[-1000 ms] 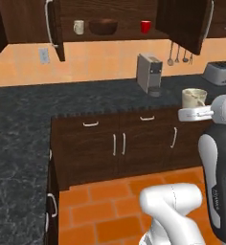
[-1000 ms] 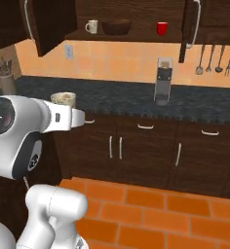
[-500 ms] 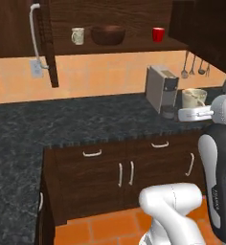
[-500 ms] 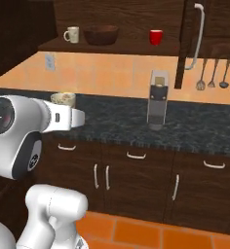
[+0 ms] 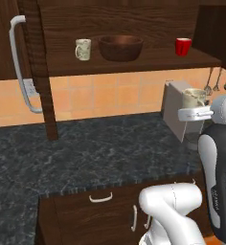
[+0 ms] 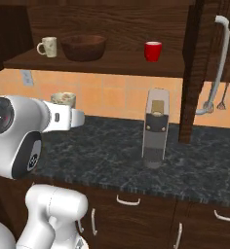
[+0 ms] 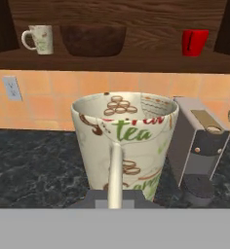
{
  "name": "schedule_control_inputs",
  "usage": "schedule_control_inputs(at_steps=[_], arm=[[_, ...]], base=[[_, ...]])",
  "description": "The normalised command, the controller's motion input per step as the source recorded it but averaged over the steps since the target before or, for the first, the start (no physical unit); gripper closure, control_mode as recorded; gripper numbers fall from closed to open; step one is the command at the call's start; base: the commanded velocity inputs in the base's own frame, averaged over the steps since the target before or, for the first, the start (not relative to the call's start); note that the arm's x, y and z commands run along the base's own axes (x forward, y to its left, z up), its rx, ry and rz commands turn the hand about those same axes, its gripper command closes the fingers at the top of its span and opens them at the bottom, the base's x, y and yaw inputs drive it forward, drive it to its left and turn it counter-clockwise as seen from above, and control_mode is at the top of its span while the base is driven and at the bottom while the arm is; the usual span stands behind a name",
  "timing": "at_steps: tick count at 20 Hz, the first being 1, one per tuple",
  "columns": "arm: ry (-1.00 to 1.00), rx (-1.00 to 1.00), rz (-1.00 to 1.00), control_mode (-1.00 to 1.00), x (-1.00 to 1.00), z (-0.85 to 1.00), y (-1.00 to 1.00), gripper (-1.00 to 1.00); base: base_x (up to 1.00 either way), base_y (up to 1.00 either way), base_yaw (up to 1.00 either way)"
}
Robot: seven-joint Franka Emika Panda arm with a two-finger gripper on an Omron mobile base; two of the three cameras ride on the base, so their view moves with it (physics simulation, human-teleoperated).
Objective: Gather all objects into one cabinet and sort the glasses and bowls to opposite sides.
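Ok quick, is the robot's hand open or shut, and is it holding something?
Gripper: shut on the mug, holding it upright by the handle.

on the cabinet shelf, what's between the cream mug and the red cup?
The wide dark bowl stands between the cream mug and the red cup, close beside the mug; shelf from bowl to cup is bare. Clear in both base views.
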Motion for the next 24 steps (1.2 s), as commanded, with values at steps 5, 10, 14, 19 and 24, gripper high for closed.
schedule_control_inputs(at_steps=[5,10,14,19,24], arm=[[0.00,0.00,0.00,1.00,0.00,0.00,0.00,1.00],[0.00,0.00,0.00,1.00,0.00,0.00,0.00,1.00],[0.00,0.00,0.00,1.00,0.00,0.00,0.00,1.00],[0.00,0.00,0.00,1.00,0.00,0.00,0.00,1.00],[0.00,0.00,0.00,1.00,0.00,0.00,0.00,1.00]], base=[[1.00,0.00,0.00],[0.69,0.00,0.00],[0.04,0.00,0.00],[0.00,0.00,0.00],[0.00,0.00,0.00]])
